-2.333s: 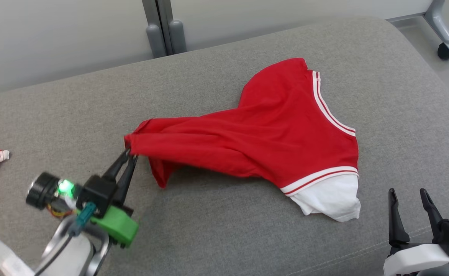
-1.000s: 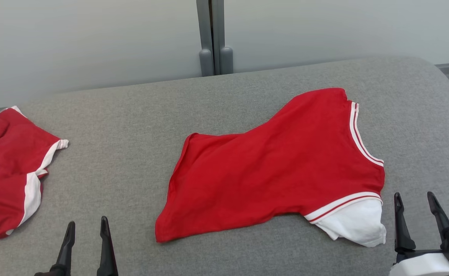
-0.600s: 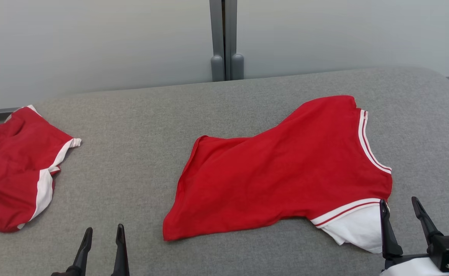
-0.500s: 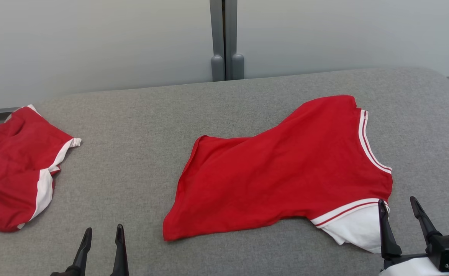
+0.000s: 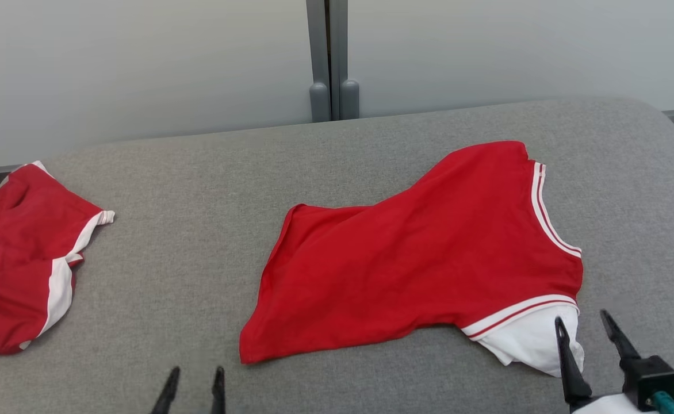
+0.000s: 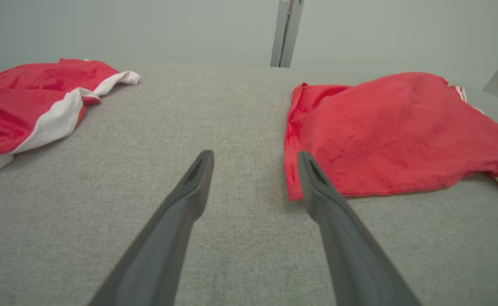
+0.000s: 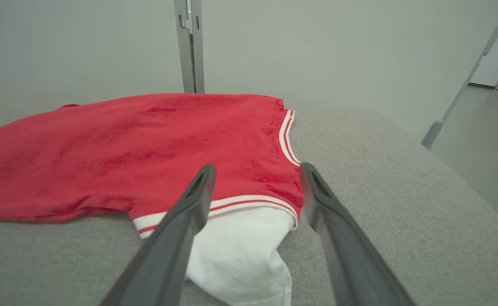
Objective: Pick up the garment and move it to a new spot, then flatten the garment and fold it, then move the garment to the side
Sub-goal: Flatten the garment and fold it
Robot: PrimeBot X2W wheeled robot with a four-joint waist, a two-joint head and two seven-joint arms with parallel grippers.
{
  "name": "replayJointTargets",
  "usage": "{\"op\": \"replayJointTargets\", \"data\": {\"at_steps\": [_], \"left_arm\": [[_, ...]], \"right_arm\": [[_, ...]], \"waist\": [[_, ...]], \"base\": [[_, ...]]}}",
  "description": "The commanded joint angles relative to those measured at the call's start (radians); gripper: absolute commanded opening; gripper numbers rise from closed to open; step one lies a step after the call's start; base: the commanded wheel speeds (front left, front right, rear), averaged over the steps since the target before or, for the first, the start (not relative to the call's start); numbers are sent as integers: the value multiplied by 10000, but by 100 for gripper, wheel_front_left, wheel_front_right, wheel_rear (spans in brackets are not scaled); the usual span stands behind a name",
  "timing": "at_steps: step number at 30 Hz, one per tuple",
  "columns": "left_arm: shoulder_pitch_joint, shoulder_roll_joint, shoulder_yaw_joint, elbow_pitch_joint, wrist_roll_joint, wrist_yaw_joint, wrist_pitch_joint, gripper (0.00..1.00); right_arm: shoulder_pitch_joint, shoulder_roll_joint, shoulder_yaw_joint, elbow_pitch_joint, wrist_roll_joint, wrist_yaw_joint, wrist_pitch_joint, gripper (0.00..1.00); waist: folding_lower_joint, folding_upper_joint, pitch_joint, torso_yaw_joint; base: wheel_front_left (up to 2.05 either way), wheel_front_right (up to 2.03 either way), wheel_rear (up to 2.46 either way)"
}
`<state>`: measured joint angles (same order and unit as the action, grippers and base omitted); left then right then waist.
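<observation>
Left fingers (image 5: 169, 390): spread wide apart and holding nothing. They rise from the bottom edge of the head view, tips pointing away from the robot.
Left fingers, wrist view (image 6: 189, 199): bare grey counter (image 6: 232, 110) lies between them. The right-hand tip stands just beside the garment's (image 6: 393, 127) near left corner, apart from it.
Right fingers (image 5: 567, 362): spread wide too, with nothing gripped. They stand at the lower right of the head view, and the left one crosses the white sleeve (image 5: 529, 342).
Right fingers, wrist view (image 7: 185, 208): they frame the white sleeve (image 7: 236, 242) and its striped cuff. Whether either one touches the cloth cannot be told.
Arm pose: both reach forward low over the counter's near edge, fingers roughly parallel to each other.
Garment (image 5: 417, 259): red, lying spread on the right half of the counter, with the striped neckline toward the right and the hem toward the left.
Other garment (image 5: 9, 259): red with white trim, crumpled at the counter's far left, well apart from the first.
Behind: a pale wall with a grey post (image 5: 328, 57).
Change since half a second ago: the left fingers sit lower in the head view and nearer the garment's corner, and the right fingers sit a little lower.
Change since two seconds ago: the left fingers no longer pinch the hem corner, and the garment lies flatter.
</observation>
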<state>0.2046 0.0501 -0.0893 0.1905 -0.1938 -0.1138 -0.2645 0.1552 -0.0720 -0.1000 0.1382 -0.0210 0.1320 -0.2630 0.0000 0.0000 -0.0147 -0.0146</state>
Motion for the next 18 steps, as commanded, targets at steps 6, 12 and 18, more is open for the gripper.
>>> {"op": "replayJointTargets", "data": {"at_steps": [6,12,18], "left_arm": [[-637,335,-879,1149,291,-103,895,100],[-1182,552,-1376,931,-57,-151,1773,100],[-1525,806,-1628,889,-141,-163,1852,100]], "right_arm": [[-149,-1601,935,1075,183,-25,1358,100],[-391,-2900,1622,1178,976,-22,3149,100],[-1000,-3283,2440,1387,1583,-22,3819,100]], "waist": [[0,0,151,-43],[0,0,654,-89],[0,0,1147,-125]], "base": [[0,0,0],[0,0,0],[0,0,0]]}}
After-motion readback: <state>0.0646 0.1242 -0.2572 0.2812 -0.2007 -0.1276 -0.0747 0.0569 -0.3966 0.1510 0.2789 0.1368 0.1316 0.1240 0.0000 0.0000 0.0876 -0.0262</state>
